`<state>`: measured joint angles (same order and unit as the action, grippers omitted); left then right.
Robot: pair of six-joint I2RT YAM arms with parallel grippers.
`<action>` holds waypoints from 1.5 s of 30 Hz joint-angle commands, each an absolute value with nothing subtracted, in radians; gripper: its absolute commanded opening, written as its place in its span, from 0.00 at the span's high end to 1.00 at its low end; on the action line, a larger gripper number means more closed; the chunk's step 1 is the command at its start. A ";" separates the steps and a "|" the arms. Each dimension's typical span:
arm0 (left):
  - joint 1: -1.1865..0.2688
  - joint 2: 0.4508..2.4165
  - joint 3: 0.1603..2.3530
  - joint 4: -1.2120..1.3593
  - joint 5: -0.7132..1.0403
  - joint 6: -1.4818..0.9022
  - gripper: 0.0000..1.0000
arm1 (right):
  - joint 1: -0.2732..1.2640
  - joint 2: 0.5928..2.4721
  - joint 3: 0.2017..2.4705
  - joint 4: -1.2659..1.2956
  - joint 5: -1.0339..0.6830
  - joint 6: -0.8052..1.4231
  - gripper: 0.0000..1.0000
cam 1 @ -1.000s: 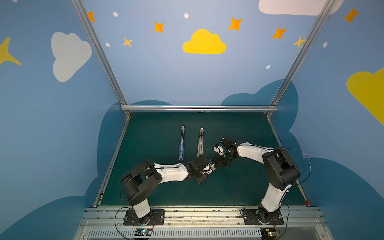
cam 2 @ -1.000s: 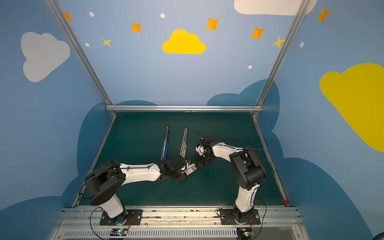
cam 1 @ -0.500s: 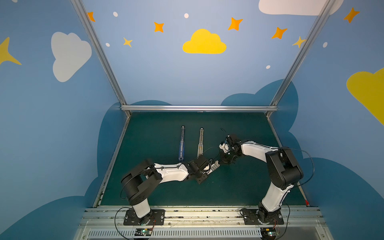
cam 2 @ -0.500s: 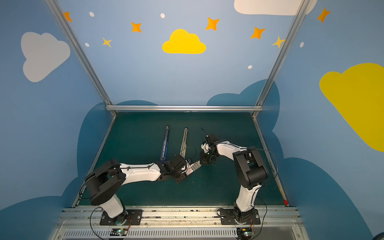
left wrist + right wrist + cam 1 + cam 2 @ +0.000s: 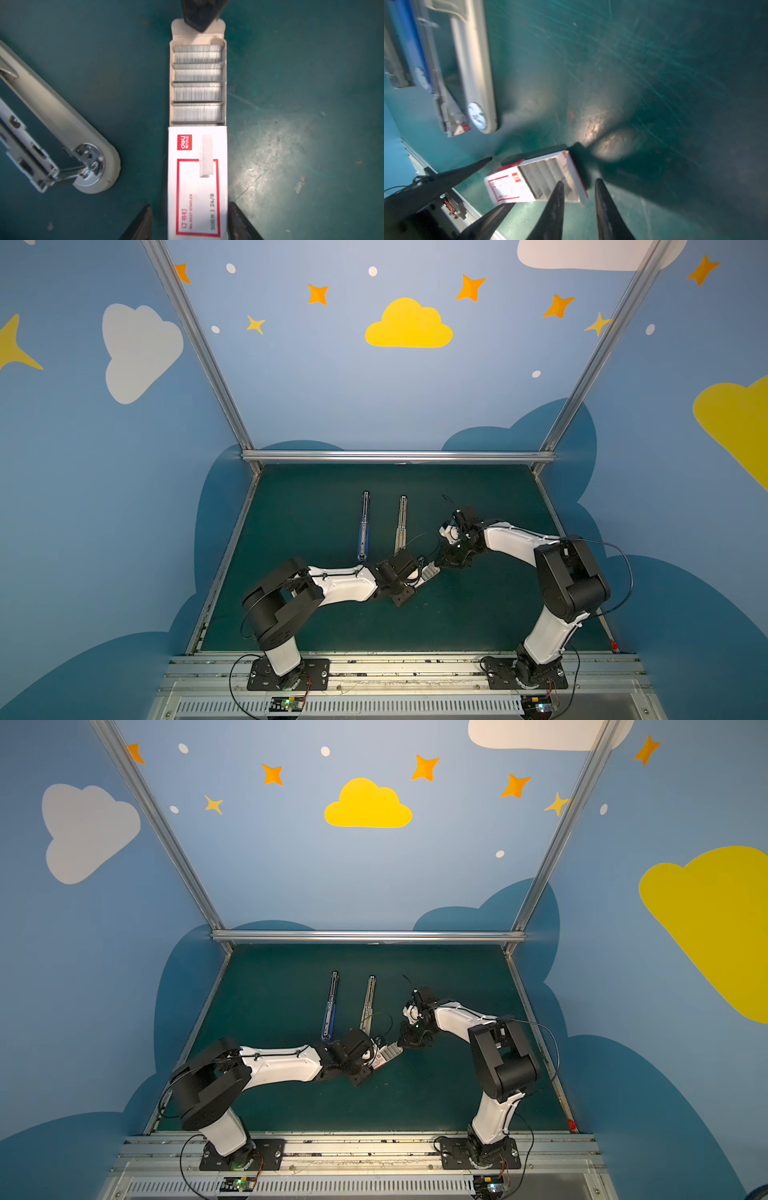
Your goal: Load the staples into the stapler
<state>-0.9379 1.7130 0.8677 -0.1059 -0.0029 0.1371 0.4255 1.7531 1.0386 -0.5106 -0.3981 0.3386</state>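
The staples (image 5: pixel 197 83), ridged silvery strips in four rows, fill a beige card tray (image 5: pixel 178 29) slid halfway out of its white-and-red box (image 5: pixel 197 187) on the scuffed green mat (image 5: pixel 291 62). In both top views the left gripper (image 5: pixel 190 220) stands open astride the box from 9 o'clock. The right gripper (image 5: pixel 579 181), narrowly parted with no grip evident, meets the tray's tab from 2 o'clock. The rounded grey stapler (image 5: pixel 401 522) lies at 11 o'clock.
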 commanded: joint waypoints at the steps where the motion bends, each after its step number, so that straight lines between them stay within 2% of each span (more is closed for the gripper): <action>1: -0.946 1.686 0.859 -0.172 0.003 0.129 0.39 | 0.412 1.683 1.020 -0.546 -0.377 0.351 0.70; 8: -0.947 1.581 0.846 -0.168 -0.023 0.107 0.37 | 0.396 1.603 0.998 -0.578 -0.364 0.362 0.63; 13: -0.941 1.472 0.834 -0.181 -0.099 0.048 0.36 | 0.394 1.552 1.006 -0.614 -0.359 0.361 0.62; 17: -0.924 1.392 0.874 -0.255 -0.314 -0.085 0.35 | 0.396 1.513 1.017 -0.644 -0.378 0.359 0.70; 19: -0.898 1.350 0.894 -0.303 -0.334 -0.176 0.34 | 0.399 1.504 1.025 -0.656 -0.390 0.360 0.74; 22: -0.857 1.297 0.911 -0.375 -0.372 -0.332 0.34 | 0.415 1.505 1.040 -0.666 -0.394 0.363 0.75; 27: -0.799 1.215 0.855 -0.368 -0.329 -0.511 0.33 | 0.455 1.530 1.068 -0.662 -0.362 0.376 0.73; 30: -0.769 1.194 0.819 -0.341 -0.292 -0.600 0.32 | 0.470 1.559 1.094 -0.672 -0.336 0.381 0.77; 37: -0.749 1.196 0.788 -0.303 -0.219 -0.688 0.32 | 0.498 1.670 1.197 -0.755 -0.289 0.342 0.79; 40: -0.747 1.191 0.798 -0.328 -0.211 -0.661 0.32 | 0.517 1.698 1.200 -0.754 -0.247 0.347 0.72; 45: -0.730 1.195 0.795 -0.313 -0.185 -0.667 0.32 | 0.537 1.745 1.190 -0.725 -0.276 0.350 0.83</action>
<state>-0.7425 1.1969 0.7891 -0.3218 -0.2081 -0.6495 0.5228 1.7203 1.1801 -0.7139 -0.2840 0.3580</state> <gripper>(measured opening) 0.679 0.177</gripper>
